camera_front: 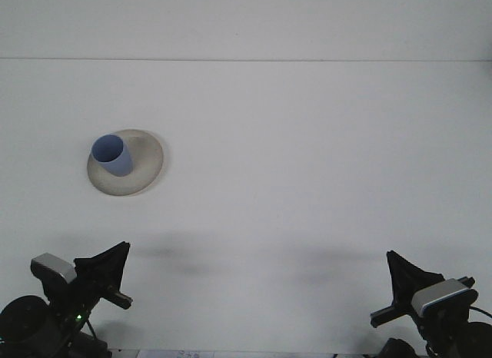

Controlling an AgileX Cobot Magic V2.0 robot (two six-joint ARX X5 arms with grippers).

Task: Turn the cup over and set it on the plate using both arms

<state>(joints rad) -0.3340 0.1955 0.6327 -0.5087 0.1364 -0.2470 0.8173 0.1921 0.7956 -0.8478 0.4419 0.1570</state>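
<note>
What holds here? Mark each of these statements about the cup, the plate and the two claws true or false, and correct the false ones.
1. The blue cup stands on the plate with its opening up. True.
2. The left claw grips the cup. False: it is low at the near edge, well apart from the cup.
3. The plate sits on the left half of the table. True.
4. The right claw hovers over the plate. False: it is at the near right corner, far from the plate.
5. A second cup lies on the table. False: only one cup is visible.
</note>
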